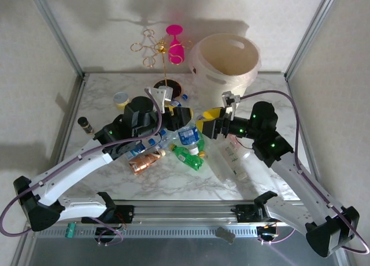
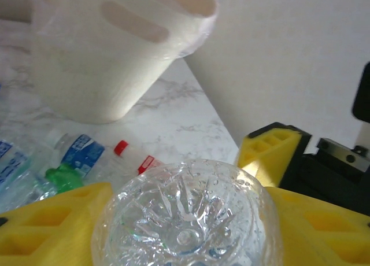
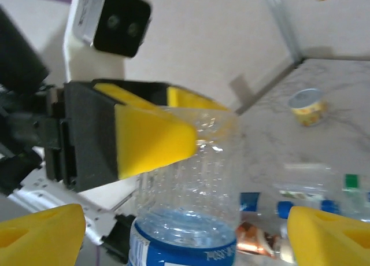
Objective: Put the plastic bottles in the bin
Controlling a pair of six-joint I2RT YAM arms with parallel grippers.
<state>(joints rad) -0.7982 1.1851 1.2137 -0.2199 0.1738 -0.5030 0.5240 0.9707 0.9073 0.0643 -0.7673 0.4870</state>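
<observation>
On my left, the left gripper (image 2: 184,237) is clamped on a clear bottle (image 3: 185,179) with a blue label, its yellow pads pressed to the sides near the base, which faces the left wrist camera. The bottle sits between the two arms, over the middle of the table (image 1: 173,185), apart from the bin (image 1: 231,78) at the far edge. I read this as the handover step for one bottle. Next I'd need to close the right gripper on the bottle and only then let go. For that I must keep the bottle lined up with the right gripper (image 3: 186,220), whose jaws stand wide apart on either side of the same bottle without touching it. More bottles, a copper one (image 1: 147,161) and a green one (image 1: 188,157) among them, lie heaped on the marble. The held bottle's cap is cut off at the bottom of the right wrist view, the heap overlaps too much to count, and I cannot see the bin's floor
</observation>
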